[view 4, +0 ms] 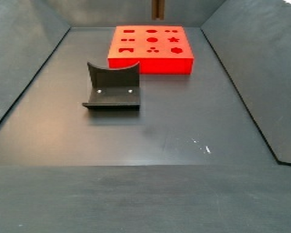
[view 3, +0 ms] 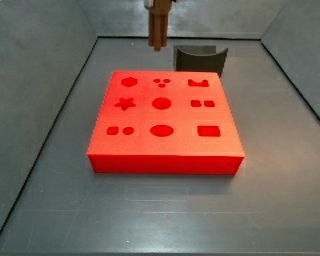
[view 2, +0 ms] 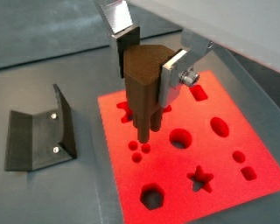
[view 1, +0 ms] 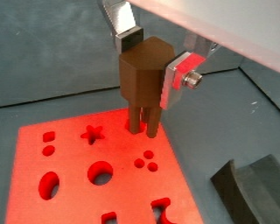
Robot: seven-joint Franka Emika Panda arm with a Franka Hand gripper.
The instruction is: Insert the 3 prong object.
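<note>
One piece: the 3 prong object point(view 1: 143, 83), a brown block with thin prongs pointing down, is clamped between the silver plates of the tool point(view 1: 150, 66).
Tool: closed on the 3 prong object, poised above the red block point(view 3: 164, 120), over its edge nearest the dark grey curved holder point(view 3: 200, 57).
Prongs: in both wrist views the tips hang well above the red block's top face, near a cluster of three small round holes point(view 2: 137, 152); they appear not yet seated.
Done: the piece looks picked up, carried over the red block and held upright.
Left: by this reading, lining the prongs up with the three holes and pressing down, then letting go.
Red block: its top carries star, circle, square and other cut-outs, all apparently unfilled.
Table: dark grey, matte and flat point(view 4: 160, 136), with the dark L-shaped fixture point(view 4: 112, 87) standing well apart from the red block.
Room: plain grey walls enclose the table on the visible sides.
</note>
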